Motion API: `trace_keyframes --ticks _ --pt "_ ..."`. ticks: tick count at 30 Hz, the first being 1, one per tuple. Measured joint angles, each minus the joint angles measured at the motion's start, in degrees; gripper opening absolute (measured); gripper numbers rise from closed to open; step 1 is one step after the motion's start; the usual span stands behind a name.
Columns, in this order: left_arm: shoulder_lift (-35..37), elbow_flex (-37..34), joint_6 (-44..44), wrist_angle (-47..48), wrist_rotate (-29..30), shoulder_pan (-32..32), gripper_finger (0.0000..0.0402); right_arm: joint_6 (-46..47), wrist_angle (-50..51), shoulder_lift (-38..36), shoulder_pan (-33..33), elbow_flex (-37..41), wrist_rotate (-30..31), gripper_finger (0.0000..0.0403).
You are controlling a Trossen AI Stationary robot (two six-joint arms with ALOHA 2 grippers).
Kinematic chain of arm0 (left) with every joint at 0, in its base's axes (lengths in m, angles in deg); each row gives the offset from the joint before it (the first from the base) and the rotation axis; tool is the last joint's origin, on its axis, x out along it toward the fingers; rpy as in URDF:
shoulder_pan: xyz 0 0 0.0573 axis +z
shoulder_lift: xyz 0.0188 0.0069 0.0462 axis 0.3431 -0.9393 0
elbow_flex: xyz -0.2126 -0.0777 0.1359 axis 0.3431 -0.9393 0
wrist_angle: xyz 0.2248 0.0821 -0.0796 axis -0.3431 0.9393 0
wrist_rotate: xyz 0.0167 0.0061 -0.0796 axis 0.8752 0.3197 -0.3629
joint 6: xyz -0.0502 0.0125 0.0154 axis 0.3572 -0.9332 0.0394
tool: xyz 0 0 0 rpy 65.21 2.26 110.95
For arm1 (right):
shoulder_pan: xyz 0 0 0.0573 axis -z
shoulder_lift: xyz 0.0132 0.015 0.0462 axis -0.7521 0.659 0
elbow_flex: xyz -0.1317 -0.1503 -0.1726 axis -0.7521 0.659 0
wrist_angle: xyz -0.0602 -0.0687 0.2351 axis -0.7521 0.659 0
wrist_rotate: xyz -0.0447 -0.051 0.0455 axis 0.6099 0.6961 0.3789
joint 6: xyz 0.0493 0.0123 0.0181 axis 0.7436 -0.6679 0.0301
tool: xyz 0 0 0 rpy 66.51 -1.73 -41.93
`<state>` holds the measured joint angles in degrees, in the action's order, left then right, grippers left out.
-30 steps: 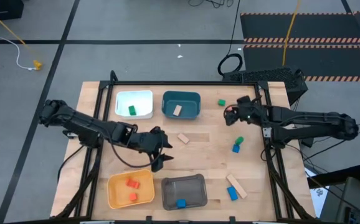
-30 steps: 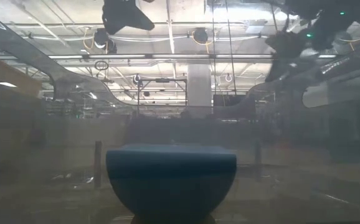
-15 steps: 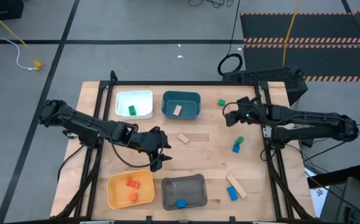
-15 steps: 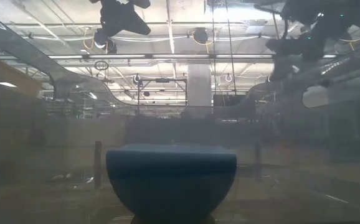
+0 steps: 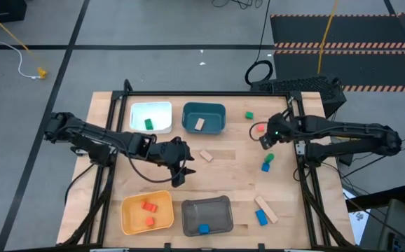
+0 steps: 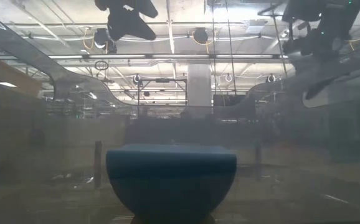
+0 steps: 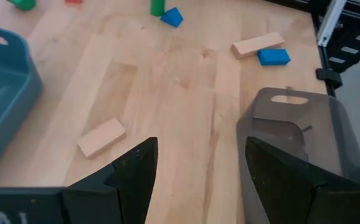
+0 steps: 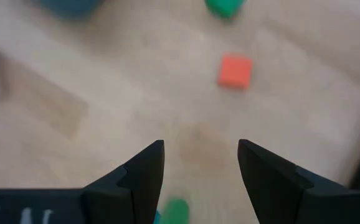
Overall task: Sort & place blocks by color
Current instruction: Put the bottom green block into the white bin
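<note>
- Blocks, loose on table: red cube just beside R gripper; green cube near far edge; green block touching blue block, right-centre; tan bar mid-table; long tan bar w/ blue block alongside, near front-right corner.
- Blocks, binned: green in white bin; tan in teal bin; two red/orange in yellow bin; blue in grey bin.
- Right gripper: above table betw. red cube and green/blue pair; fingers apart, nothing betw. them; wrist view shows red cube ahead, apart from fingers.
- Left gripper: mid-table, betw. tan bar and yellow bin; fingers spread, empty. Wrist view: tan bar ahead, grey bin to the side.
</note>
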<state>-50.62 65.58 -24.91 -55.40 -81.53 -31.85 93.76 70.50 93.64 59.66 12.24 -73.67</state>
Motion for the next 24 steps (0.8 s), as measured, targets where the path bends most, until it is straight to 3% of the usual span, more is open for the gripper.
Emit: trace_keyframes --ticks 9,24 --pt "-0.02 -0.01 -3.52 -0.01 0.04 3.85 0.0244 4.03 2.77 7.99 -6.92 0.0 -7.26 0.0194" --pt "-0.02 -0.02 -6.75 0.0 0.04 8.28 0.0244 5.34 5.48 9.94 -7.31 0.0 -10.31 0.0194"
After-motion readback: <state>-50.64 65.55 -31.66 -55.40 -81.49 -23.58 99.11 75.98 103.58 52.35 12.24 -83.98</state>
